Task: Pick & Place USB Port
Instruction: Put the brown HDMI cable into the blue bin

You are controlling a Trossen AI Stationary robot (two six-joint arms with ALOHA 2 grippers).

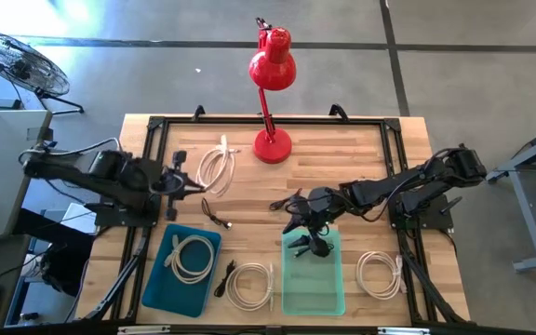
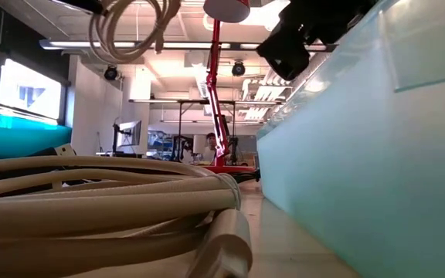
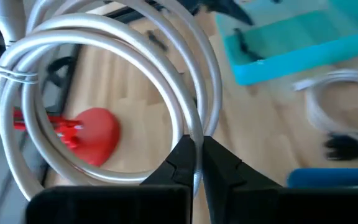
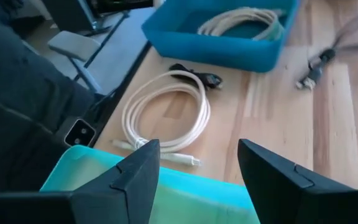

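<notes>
Overhead, I see my left gripper [image 1: 186,180] at the left-centre of the frame, its arm reaching in from the left edge, with a white coiled cable [image 1: 217,167] just beside its tip. Only the left wrist view settles the grip: the fingers [image 3: 185,163] are pinching that coil's strand at the bottom centre of the frame, the loops [image 3: 104,93] standing up above them, and the red lamp [image 3: 95,134] base shows through the ring. From table height the same coil hangs in the upper left [image 2: 130,31], clear of the tabletop [image 2: 284,247], while another white cable [image 2: 107,208] fills the lower left.

My right gripper [image 1: 313,244] sits lower centre in the overhead frame, arm stretched in from the right and angled down over the light green tray [image 1: 314,284]. Its wrist view shows the fingers [image 4: 138,171] spread wide with nothing between them, the tray rim [image 4: 86,165] below, and beyond it a white coil [image 4: 166,115] on the wood and the blue bin [image 4: 222,37] holding a cable [image 4: 244,20].
</notes>
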